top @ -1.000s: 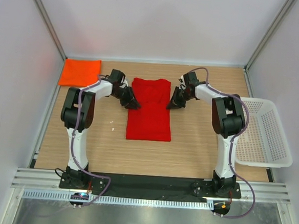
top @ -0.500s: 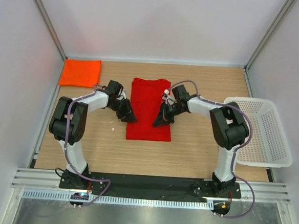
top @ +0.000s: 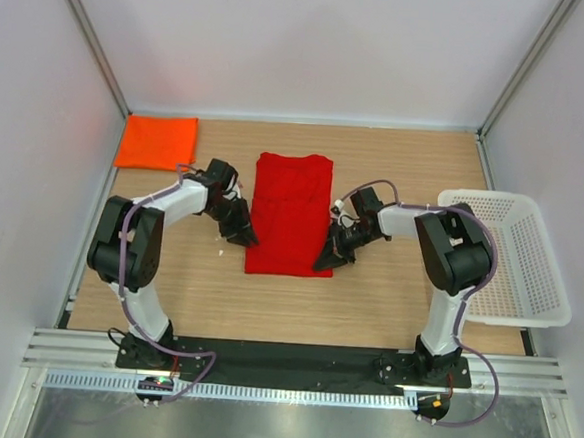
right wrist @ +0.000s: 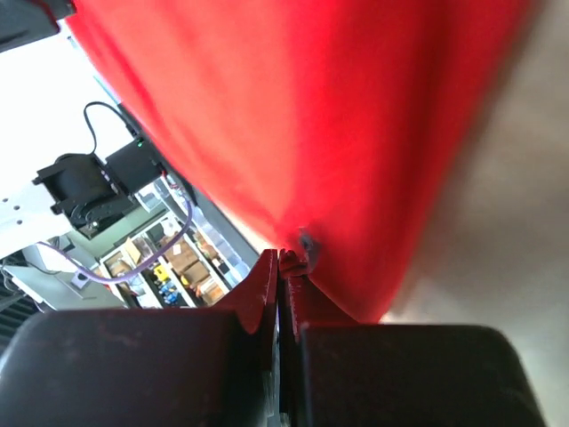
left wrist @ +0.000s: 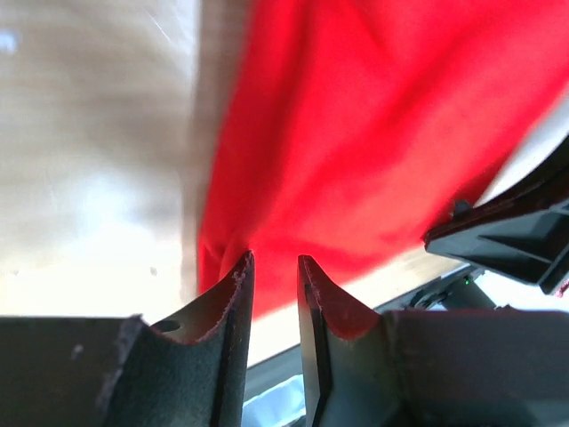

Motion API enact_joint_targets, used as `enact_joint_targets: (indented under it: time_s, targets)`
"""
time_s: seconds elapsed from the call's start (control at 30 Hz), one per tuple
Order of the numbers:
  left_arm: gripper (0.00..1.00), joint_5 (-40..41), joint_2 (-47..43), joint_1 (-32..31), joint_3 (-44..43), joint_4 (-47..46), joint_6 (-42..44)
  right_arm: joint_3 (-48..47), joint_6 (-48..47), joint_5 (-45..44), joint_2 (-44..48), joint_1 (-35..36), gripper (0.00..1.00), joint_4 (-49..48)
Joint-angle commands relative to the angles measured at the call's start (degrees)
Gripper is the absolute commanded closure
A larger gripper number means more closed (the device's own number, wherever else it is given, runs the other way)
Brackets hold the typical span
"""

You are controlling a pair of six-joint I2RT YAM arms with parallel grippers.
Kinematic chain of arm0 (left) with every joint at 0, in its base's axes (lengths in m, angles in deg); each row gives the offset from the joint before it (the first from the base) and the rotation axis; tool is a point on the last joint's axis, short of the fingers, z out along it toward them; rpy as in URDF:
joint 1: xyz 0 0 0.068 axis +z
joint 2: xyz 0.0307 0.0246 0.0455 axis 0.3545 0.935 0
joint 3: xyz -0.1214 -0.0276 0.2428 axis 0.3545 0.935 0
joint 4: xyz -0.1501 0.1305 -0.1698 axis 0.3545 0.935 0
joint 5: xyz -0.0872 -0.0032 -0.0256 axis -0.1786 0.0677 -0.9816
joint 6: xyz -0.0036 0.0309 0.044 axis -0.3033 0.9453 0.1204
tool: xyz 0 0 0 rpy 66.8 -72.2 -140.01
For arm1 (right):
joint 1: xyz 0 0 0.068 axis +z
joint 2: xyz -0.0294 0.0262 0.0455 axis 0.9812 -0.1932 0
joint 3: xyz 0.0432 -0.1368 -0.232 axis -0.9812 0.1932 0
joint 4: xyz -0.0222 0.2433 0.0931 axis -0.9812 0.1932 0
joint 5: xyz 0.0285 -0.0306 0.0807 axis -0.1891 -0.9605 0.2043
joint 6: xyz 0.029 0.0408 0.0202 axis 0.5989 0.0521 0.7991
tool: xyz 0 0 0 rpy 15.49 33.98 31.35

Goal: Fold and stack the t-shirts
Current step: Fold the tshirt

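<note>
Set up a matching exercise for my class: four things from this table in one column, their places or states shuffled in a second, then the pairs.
1 red t-shirt
2 orange t-shirt
3 white basket
4 right gripper

A folded small, far left corner
B shut on a shirt's near right corner
C right side of the table
D lying flat, mid-table

Pairs: 1-D, 2-A, 3-C, 4-B

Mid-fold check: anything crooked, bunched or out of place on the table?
Nothing stands out. The red shirt lies flat in a straight strip, the orange shirt sits folded in the far left corner, the basket upright at right.
</note>
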State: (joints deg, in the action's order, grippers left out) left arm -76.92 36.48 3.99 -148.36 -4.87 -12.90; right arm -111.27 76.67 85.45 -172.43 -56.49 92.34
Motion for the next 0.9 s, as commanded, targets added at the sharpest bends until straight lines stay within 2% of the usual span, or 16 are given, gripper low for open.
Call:
enact_joint_targets:
  time_s: [0.0, 0.17, 0.27, 0.37, 0.53, 0.67, 0.77, 0.87]
  targets:
    - [0.72, 0.0, -6.8, -1.9, -3.1, 4.2, 1.6, -3.4, 0.0, 0.5, 5.4, 1.6, 0.99, 2.1]
    - [0.72, -5.9, -6.5, -5.9, -0.9, -2.8, -4.4, -6.4, 3.0, 2.2, 0.7, 4.2, 0.99, -1.7]
    - [0.73, -8.8, -4.3, -6.2, 4.1, -8.5, -8.0, -4.2, 3.7, 2.3, -1.1, 3.5, 0.99, -4.3]
    - [0.75, -7.1, -3.5, -5.7, 8.0, -10.7, -7.5, 0.1, 2.0, 1.9, -1.9, 2.4, 0.99, -5.1]
    - [0.76, -6.0, -2.7, -2.9, 14.5, -10.2, -6.0, 8.2, 0.3, 0.6, 1.7, -1.2, 0.99, -5.9]
    - [0.76, -6.1, -7.3, -2.7, 16.2, -7.4, -4.6, 12.8, 1.4, -0.2, 6.0, -1.9, 0.99, -5.7]
    - [0.74, -8.3, -11.8, -2.8, 14.4, -4.7, -4.3, 11.6, 2.9, -0.1, 9.4, -1.9, 0.99, -4.9]
    - [0.71, -8.9, -13.6, -2.7, 8.9, -2.4, -3.3, 6.8, 3.8, -0.3, 10.6, -1.8, 0.99, -3.2]
